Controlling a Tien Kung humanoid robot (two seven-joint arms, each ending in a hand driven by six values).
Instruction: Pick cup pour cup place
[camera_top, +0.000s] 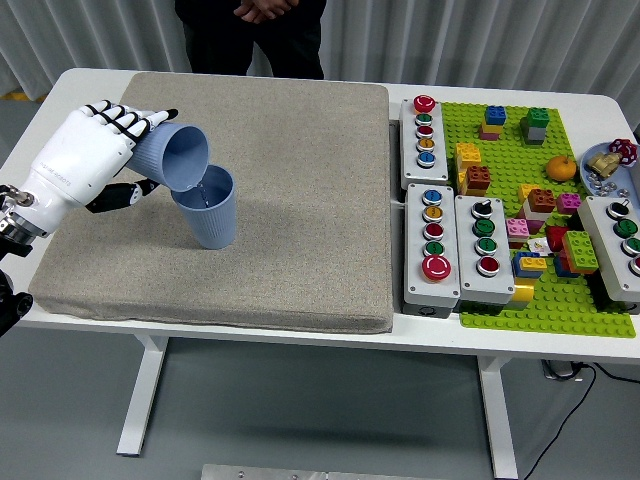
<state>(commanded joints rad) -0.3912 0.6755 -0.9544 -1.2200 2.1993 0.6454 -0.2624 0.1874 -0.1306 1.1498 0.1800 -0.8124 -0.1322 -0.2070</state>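
Ribbed light-blue plastic cup (172, 155) lies tipped over a matching upright cup (208, 207) on the coarse grey mat (290, 200). At left of frame, the white left hand (88, 152) is clamped around it, wrist angled down.

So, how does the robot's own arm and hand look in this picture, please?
Only the left one shows. The left robot hand has a glossy white plastic shell over its back, with small dark lettering too small to read. Its fingers are white segments with black joints and black tips. Behind the shell comes a silver metal wrist, then a black arm.
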